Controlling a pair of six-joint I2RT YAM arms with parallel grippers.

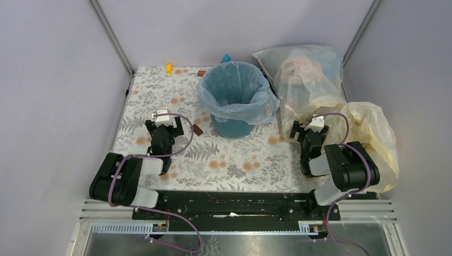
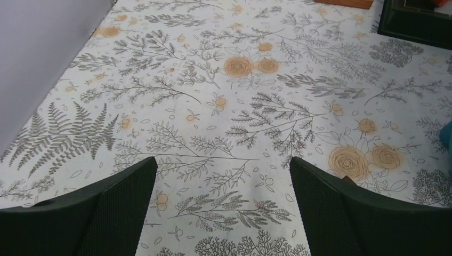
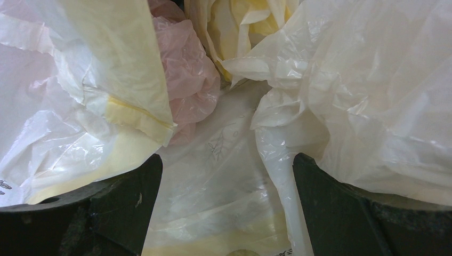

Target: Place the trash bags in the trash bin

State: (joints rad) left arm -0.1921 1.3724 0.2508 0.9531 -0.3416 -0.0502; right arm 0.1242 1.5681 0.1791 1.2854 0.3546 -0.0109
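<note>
There is one trash bin (image 1: 234,124), a round teal bucket standing upright at the far middle of the flower-patterned table (image 1: 240,157). There is also one of the trash bags (image 1: 237,90), thin and light blue. It sits inside the bin as a liner, with its mouth turned out and draped over the rim all the way round. Two other bags lie to the right: a large stuffed whitish bag (image 1: 306,80) just beside the bin, and a bulky pale-yellow bag (image 1: 376,133) nearer the right arm. Two small brown blocks are on the cloth, one (image 1: 198,130) by the bin's left foot and one (image 1: 201,73) at the far edge. A small yellow item (image 1: 169,68) lies at that edge too, and a small blue item (image 1: 226,57) shows behind the bin. There are two claws. The left gripper (image 1: 163,121) hangs over bare cloth with its jaws spread wide and nothing between them. The bin and its blue liner stand to its right and a little farther back, well apart from it, with the nearer brown block between them. The right gripper (image 1: 310,127) is also wide open, its fingers (image 3: 362,213) pushed in among crumpled whitish and yellow plastic without closing on it. The bin and liner lie to its left, apart from it.
</note>
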